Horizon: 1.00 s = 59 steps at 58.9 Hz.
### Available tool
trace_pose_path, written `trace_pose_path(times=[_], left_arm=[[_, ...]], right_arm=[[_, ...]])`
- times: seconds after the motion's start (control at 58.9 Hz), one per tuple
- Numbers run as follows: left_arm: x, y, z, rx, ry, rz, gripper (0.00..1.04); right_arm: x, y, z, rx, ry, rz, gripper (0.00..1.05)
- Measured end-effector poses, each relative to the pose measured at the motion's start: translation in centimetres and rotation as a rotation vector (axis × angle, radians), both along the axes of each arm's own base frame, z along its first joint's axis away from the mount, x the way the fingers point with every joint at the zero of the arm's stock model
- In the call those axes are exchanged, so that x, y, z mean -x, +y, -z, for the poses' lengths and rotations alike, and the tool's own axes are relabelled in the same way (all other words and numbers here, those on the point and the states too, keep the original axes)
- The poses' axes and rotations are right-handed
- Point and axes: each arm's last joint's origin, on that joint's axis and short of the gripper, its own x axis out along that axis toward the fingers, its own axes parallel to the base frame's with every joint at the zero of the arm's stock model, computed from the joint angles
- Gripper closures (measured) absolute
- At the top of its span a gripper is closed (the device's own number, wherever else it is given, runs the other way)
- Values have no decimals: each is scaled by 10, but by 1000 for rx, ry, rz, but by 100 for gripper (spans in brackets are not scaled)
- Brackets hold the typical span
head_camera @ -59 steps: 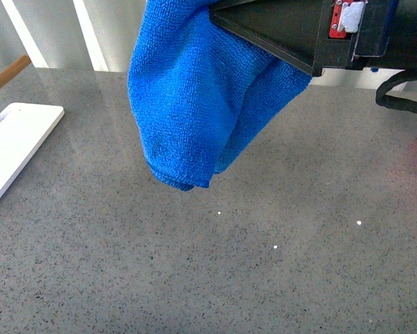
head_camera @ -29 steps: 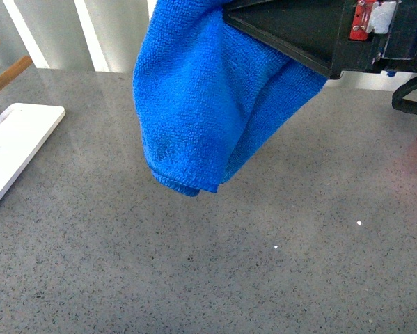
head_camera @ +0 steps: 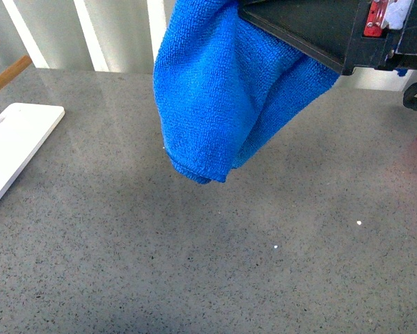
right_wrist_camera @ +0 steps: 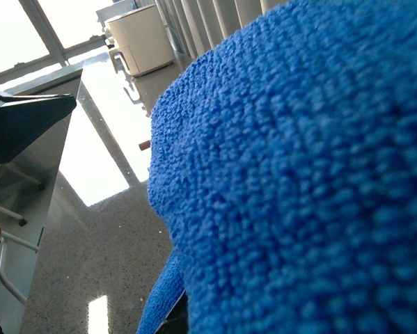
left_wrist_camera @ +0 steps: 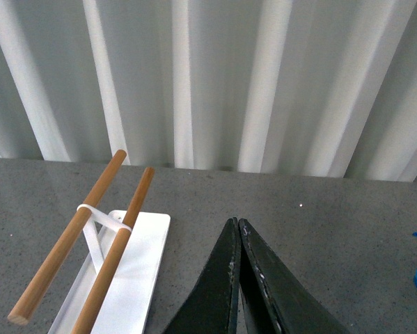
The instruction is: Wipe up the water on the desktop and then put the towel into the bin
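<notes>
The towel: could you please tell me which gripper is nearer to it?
Right. The right gripper holds the towel aloft; the left gripper, shut, sits well apart from it.

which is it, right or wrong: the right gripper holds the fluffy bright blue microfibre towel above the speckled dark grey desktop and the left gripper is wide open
Wrong: the left gripper is shut, its black fingers pressed together, as the left wrist view shows. The right gripper does hold the towel above the desktop.

Pale pleated curtains (left_wrist_camera: pixel 264 83) (softly daylit) cover the back wall.
</notes>
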Motion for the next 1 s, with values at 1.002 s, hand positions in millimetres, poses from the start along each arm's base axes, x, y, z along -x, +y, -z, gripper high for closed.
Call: trace_pose_path(times=[1.002], left_arm=[[42,13,12,0,-34,-4,101]], right_arm=[[1,3,3,15,31,28,100]])
